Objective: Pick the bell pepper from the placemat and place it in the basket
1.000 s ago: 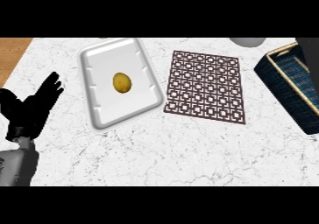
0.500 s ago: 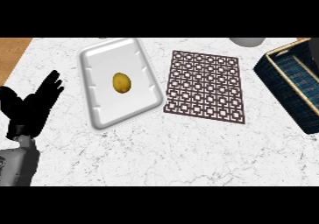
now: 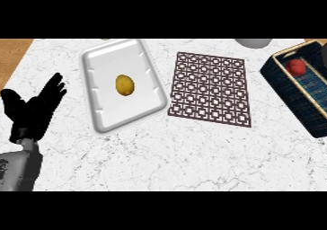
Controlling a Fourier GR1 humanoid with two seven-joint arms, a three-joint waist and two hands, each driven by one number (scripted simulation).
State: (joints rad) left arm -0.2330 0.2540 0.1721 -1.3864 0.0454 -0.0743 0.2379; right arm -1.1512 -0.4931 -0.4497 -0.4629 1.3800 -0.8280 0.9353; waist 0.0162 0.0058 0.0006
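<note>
Open left hand (image 3: 35, 109) resting at counter's left edge, bare placemat (image 3: 210, 89) mid-counter, red pepper (image 3: 297, 66) inside basket (image 3: 289, 88) at right edge

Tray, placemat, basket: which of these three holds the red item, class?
The dark basket at the counter's right edge: a red item lies inside it. The white tray holds a yellow item; the placemat is bare.

Bare counter (image 3: 192, 157) along near side, tray (image 3: 99, 67) left-centre, placemat (image 3: 209, 87) mid, basket (image 3: 285, 85) at right edge.
</note>
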